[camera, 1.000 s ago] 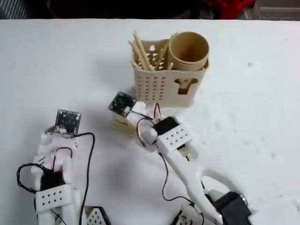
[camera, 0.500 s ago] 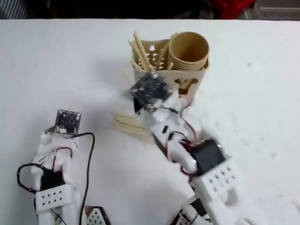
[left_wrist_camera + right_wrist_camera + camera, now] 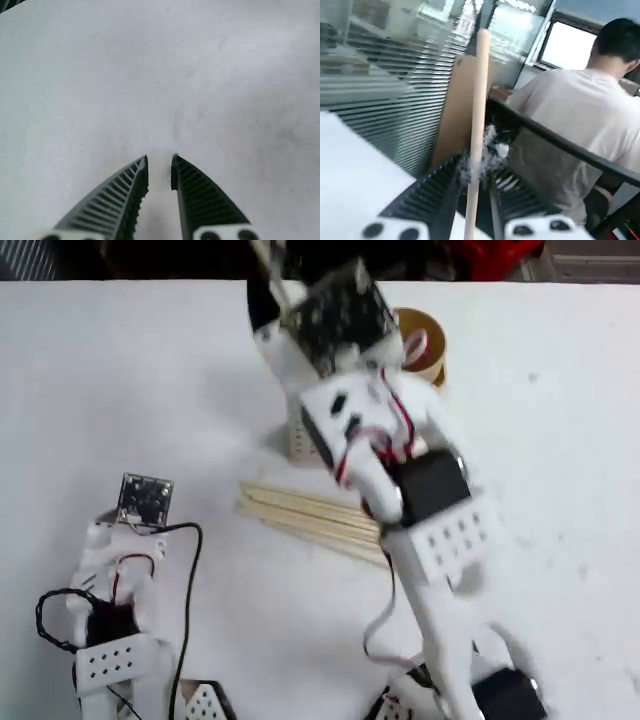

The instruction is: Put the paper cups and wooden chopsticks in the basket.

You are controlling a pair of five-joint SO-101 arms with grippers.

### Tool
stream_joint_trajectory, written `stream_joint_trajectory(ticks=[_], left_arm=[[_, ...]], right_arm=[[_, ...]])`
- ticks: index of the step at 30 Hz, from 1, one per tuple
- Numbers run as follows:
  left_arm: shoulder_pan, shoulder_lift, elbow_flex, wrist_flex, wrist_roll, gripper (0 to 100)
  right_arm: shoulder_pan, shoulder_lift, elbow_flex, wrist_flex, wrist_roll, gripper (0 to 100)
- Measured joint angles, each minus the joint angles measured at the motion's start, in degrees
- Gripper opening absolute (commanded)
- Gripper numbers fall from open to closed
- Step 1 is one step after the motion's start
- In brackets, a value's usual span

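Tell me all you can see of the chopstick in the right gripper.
The chopstick is a plain, pale wooden stick, round, straight and unmarked. The right gripper is shut on it partway along, between ribbed dark fingers, and a long stretch sticks out past the tips. In the high view it is held up off the table near the basket, apart from the loose chopsticks lying flat.

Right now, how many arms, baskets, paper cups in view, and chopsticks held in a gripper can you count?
Arms: 2 (left gripper, right gripper)
Basket: 1
Paper cup: 1
Chopstick in the right gripper: 1
Total: 5
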Motion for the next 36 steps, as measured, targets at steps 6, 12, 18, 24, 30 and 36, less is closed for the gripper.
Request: stream_joint_trajectory(ticks=[6, 12, 18, 24, 30, 36], left_arm=[[0.0, 0.0, 0.0, 0.0, 0.0, 9], [0.0, 0.0, 0.0, 0.0, 0.0, 9], [0.0, 0.0, 0.0, 0.0, 0.0, 9], [0.0, 0.0, 0.0, 0.0, 0.0, 9], [0.0, 0.0, 0.0, 0.0, 0.0, 9], [0.0, 0.0, 0.0, 0.0, 0.0, 9]], right_arm=[[2.5, 9.1, -6.6, -0.5, 0.0, 2.1], [3.1, 10.5, -6.9, 0.2, 0.0, 2.2], [3.0, 10.5, -6.9, 2.5, 0.0, 11.4], [3.0, 10.5, -6.9, 5.1, 0.0, 15.0], [3.0, 10.5, -6.9, 5.9, 0.0, 10.8], [2.8, 5.5, -7.0, 22.6, 0.0, 10.9]])
